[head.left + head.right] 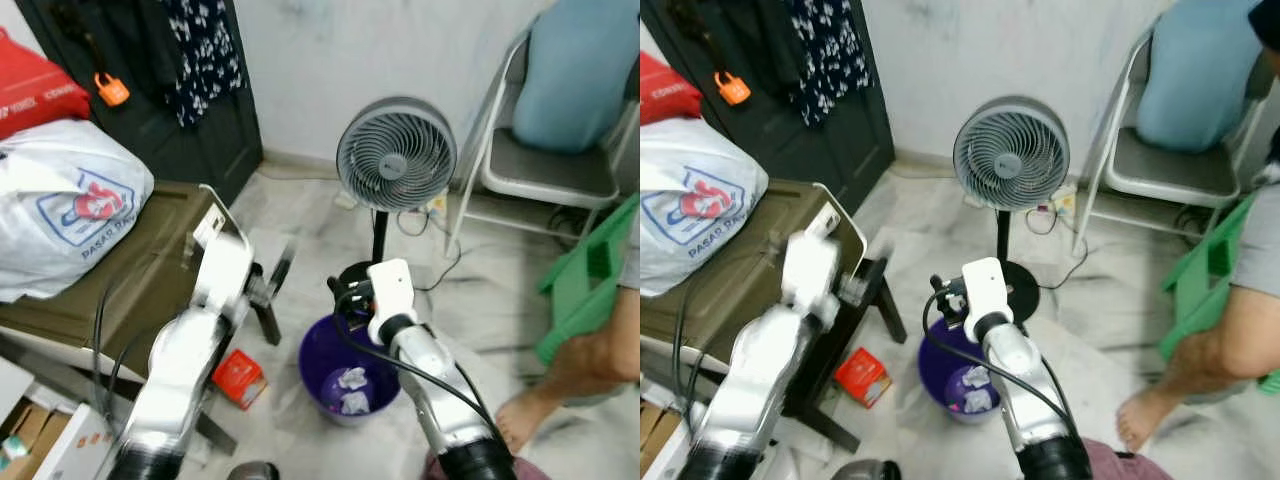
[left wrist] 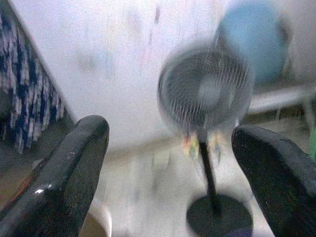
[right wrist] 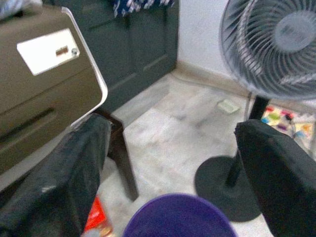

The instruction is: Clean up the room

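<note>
purple bin [image 1: 345, 385]: on the pale floor [image 1: 480, 300] in front of the robot, just before the fan's round base, a couple of crumpled white scraps [image 1: 352, 378] inside; part of its rim is hidden by the right arm.
right gripper [image 3: 173, 163]: held above the bin, jaws spread wide with nothing between them; its wrist view looks over the bin rim.
left gripper [image 2: 170, 163]: raised beside the dark bench [image 1: 150, 270], jaws wide apart and empty; its wrist view is smeared with blur.
red packet [image 1: 238, 378]: on the floor just left of the bin, beside the bench leg; print too small to read.
fan [image 1: 396, 153]: grey, upright on a black stand behind the bin.
white plastic bag [image 1: 60, 205]: on the bench, cut off at the left edge.
person: bare foot [image 1: 520, 418] and leg at the right, mostly out of frame.
</note>
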